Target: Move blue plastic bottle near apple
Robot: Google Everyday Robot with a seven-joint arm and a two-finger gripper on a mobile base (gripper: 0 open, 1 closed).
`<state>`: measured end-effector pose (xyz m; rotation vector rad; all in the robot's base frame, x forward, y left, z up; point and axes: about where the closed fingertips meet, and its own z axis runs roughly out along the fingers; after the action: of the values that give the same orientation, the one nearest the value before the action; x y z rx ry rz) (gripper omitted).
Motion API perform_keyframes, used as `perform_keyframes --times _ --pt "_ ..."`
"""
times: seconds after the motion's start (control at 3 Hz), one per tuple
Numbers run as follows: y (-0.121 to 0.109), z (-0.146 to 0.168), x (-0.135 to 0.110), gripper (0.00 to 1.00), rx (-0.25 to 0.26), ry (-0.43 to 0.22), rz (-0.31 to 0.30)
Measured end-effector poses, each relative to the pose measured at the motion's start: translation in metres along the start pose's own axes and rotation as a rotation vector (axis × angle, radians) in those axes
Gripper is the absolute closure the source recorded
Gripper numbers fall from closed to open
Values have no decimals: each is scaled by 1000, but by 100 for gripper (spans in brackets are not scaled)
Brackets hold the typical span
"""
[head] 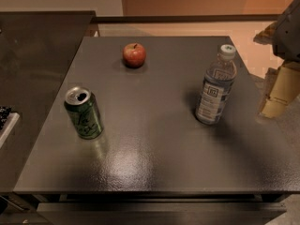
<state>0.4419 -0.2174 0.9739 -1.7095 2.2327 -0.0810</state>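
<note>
The blue plastic bottle stands upright on the right part of the dark table; it is clear bluish with a white cap and a pale label. The apple, small, red and round, sits near the table's far edge, left of centre and well apart from the bottle. My gripper hangs at the right edge of the view, just past the table's right side, to the right of the bottle and not touching it. It holds nothing that I can see.
A green soda can stands on the left part of the table. A dark counter adjoins the table on the left. A pale floor lies beyond the far edge.
</note>
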Motion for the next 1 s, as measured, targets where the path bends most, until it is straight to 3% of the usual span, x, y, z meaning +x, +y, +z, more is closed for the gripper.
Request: perform_keyframes --times 1.0 --pt "-18 40 -16 0 -24 -140 87"
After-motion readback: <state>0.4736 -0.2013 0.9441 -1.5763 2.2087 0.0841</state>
